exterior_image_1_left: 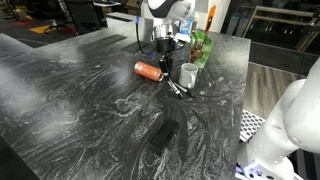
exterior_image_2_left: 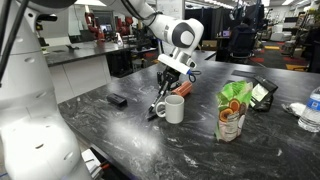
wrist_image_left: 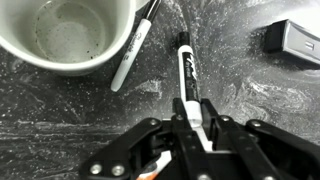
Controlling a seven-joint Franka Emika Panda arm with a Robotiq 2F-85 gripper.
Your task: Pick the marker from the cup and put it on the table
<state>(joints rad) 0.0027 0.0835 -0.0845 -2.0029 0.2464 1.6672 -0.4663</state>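
A Panda arm's gripper pinches the black marker by its near end, jaws pressed onto the barrel, low over the marbled table and just right of the white cup, whose inside shows empty in the wrist view; whether the marker's far tip touches the stone cannot be told; the step in hand looks to be the set-down, and doing it well likely means lowering until the barrel lies flat, then parting the jaws slowly so the pen neither drops nor rolls, then lifting straight up, clear of the cup and of the second pen, a whitish one with a black cap just beside the cup, between it and the marker; counted across the views: one cup, two pens, one orange can left of the cup, one green packet, one flat black block nearer the camera, and one clear bottle at the right edge.
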